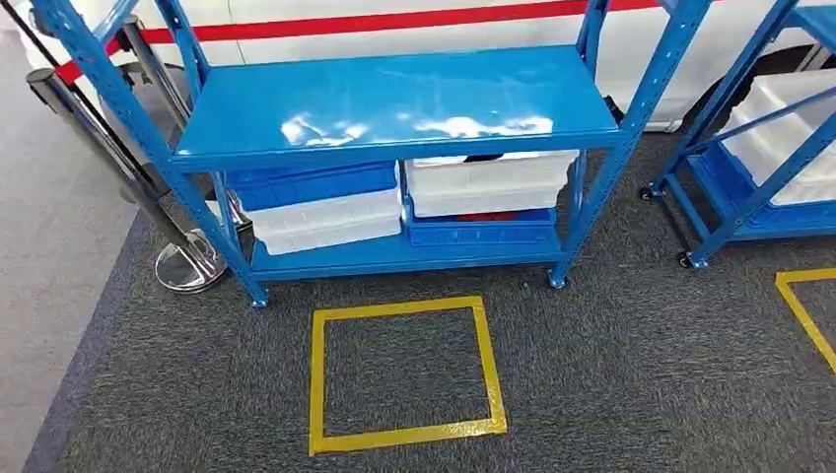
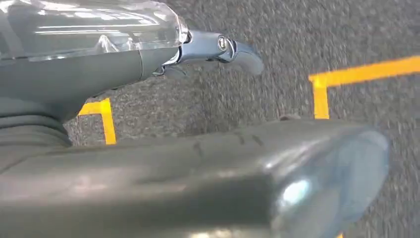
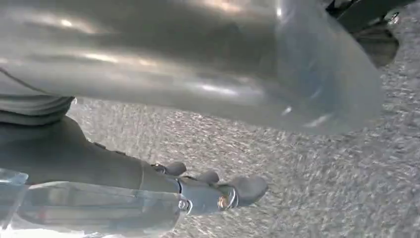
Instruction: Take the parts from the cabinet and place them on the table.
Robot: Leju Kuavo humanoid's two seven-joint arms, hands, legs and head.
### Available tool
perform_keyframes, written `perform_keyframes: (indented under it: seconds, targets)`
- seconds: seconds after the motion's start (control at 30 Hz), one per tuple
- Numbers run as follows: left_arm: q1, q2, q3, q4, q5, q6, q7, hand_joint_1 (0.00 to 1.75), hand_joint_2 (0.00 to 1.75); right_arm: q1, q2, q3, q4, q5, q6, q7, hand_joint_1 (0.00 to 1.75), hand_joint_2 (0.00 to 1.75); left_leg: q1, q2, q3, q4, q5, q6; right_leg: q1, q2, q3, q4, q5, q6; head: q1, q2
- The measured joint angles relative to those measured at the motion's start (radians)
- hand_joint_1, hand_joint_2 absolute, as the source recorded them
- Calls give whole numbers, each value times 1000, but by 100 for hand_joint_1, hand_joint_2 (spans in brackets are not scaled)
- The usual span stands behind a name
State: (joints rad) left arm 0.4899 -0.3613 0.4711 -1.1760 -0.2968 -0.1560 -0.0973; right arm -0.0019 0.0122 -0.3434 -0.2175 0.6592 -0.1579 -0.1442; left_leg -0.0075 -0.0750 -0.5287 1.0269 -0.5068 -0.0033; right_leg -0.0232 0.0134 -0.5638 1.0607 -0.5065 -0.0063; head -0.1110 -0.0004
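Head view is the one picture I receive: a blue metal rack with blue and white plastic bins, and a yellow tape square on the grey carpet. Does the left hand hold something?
Observer: No. The left hand holds nothing; its fingers are stretched out above the grey carpet.
Operator: Is some tape near it?
Observer: Yes, a corner of yellow tape lies on the carpet near that hand.
Operator: And the right hand?
Observer: The right hand is empty too, its fingers held apart from the thumb, over the carpet.
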Motion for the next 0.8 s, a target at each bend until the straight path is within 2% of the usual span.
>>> perform_keyframes:
  seconds: [0.03, 0.07, 0.1, 0.17, 0.2, 0.23, 0.27, 0.3, 0.33, 0.37, 0.4, 0.43, 0.47, 0.5, 0.53, 0.57, 0.6, 0.63, 0.7, 0.73, 0.77, 0.8]
  targets:
    - [6, 0, 0, -12, -1, -8, 1, 0, 0, -1, 2, -7, -2, -4, 2, 0, 0, 0, 1, 8, 3, 8, -7, -5, -5, -6, 3, -4, 0, -8, 0, 0]
    - [19, 0, -3, -29, -2, -19, 3, 0, 0, 3, 2, -13, -2, -8, 3, 0, 0, 0, 1, 37, -5, 33, -21, -12, -6, -7, 7, -5, -3, -14, 0, 0]
    - [34, 0, -12, -57, 3, -30, 14, 0, 0, 8, 2, -22, -3, -12, 5, 1, 0, 0, 4, 55, -41, 104, -61, -19, -5, -12, 10, -5, -7, -20, 0, 0]
    - [63, 0, -30, -104, 12, -45, 37, 0, 0, 14, 2, -35, -3, -14, 6, 4, 0, 0, 10, 65, -125, 261, -125, -27, -3, -18, 13, -5, -13, -22, 0, 0]
    - [78, 0, -36, -124, 12, -53, 45, 0, 0, 16, 2, -40, -3, -15, 7, 6, 0, 0, 12, 66, -153, 307, -132, -28, -3, -20, 16, -5, -16, -21, 0, 0]
    - [98, 0, -44, -152, 11, -66, 52, 0, 0, 18, 2, -49, -3, -16, 8, 7, 0, 0, 12, 67, -165, 316, -115, -28, -3, -21, 24, -5, -22, -19, 0, 0]
    - [112, 0, -48, -174, 8, -81, 58, 0, 0, 19, 2, -57, -3, -18, 9, 9, 0, 0, 12, 67, -150, 272, -74, -25, -2, -23, 33, -5, -28, -18, 0, 0]
    - [122, 0, -48, -192, -1, -97, 60, 0, 0, 20, 4, -63, -4, -19, 10, 10, 0, 0, 11, 68, -119, 199, -24, -19, -2, -25, 43, -5, -34, -16, 0, 0]
    - [128, 0, -47, -207, -14, -118, 58, 0, 0, 20, 7, -71, -6, -22, 11, 12, 0, 0, 9, 70, -78, 99, 32, -10, -1, -28, 55, -6, -41, -14, 0, 0]
    - [130, 0, -42, -214, -25, -132, 55, 0, 0, 24, 10, -79, -6, -24, 12, 15, 0, 0, 3, 79, -53, 38, 44, 3, -4, -31, 60, -10, -46, -12, 0, 0]
    - [129, 1, -35, -218, -37, -146, 50, 0, 0, 23, 16, -86, -8, -25, 13, 16, 0, 0, -5, 86, -45, 22, 27, 12, 1, -33, 63, -10, -51, -3, 0, 0]
    - [128, 1, -30, -222, -50, -158, 41, 0, 0, 23, 17, -93, -10, -25, 12, 18, 0, 0, -8, 85, -45, 20, 24, 17, -3, -34, 66, -20, -50, 5, 0, 0]
    - [127, 1, -22, -222, -66, -170, 32, 0, 0, 23, 19, -98, -11, -25, 12, 20, 0, 0, -9, 82, -42, 7, 25, 23, -3, -37, 84, -22, -42, 11, 0, 0]
    - [126, 1, -13, -221, -77, -179, 26, 0, 0, 23, 23, -105, -12, -25, 13, 22, 0, 0, -9, 78, -31, -6, 23, 29, 0, -39, 85, -16, -28, 22, 0, 0]
    - [121, 1, -2, -221, -91, -182, 15, 0, 0, 21, 23, -111, -14, -24, 13, 26, 0, 0, -3, 69, -8, -23, 28, 37, -2, -40, 91, -15, -30, 27, 0, 0]
    - [116, 1, 5, -217, -104, -187, 4, 0, 0, 24, 23, -114, -15, -23, 14, 27, 0, 0, 0, 70, 15, -36, 30, 39, -4, -31, 93, 4, -41, 26, 0, 0]
    - [106, 1, 14, -211, -115, -190, -4, 0, 0, 23, 26, -119, -15, -21, 14, 28, 0, 0, 0, 69, 23, -41, 28, 44, -4, -22, 67, 48, -67, 26, 0, 0]
    - [95, 1, 23, -205, -121, -192, -11, 0, 0, 23, 27, -124, -15, -19, 14, 28, 0, 0, 0, 69, 26, -41, 25, 47, -4, -18, 24, 112, -99, 25, 0, 0]
    - [80, 1, 35, -190, -133, -202, -22, 0, 0, 27, 27, -134, -18, -14, 14, 29, 0, 0, -1, 66, 37, -41, 11, 49, -2, -15, -70, 236, -148, 30, 0, 0]
    - [78, 1, 40, -186, -134, -205, -23, 0, 0, 30, 27, -138, -19, -13, 14, 29, 0, 0, -1, 64, 46, -41, 4, 47, -2, -15, -94, 251, -143, 34, 0, 0]
    - [78, 1, 44, -184, -134, -210, -24, 0, 0, 33, 27, -141, -19, -12, 14, 30, 0, 0, -1, 61, 57, -41, -6, 45, -2, -15, -98, 227, -120, 35, 0, 0]
    - [79, 1, 45, -184, -134, -214, -24, 0, 0, 37, 27, -145, -21, -11, 14, 31, 0, 0, -1, 57, 73, -40, -18, 41, -3, -15, -84, 163, -74, 37, 0, 0]
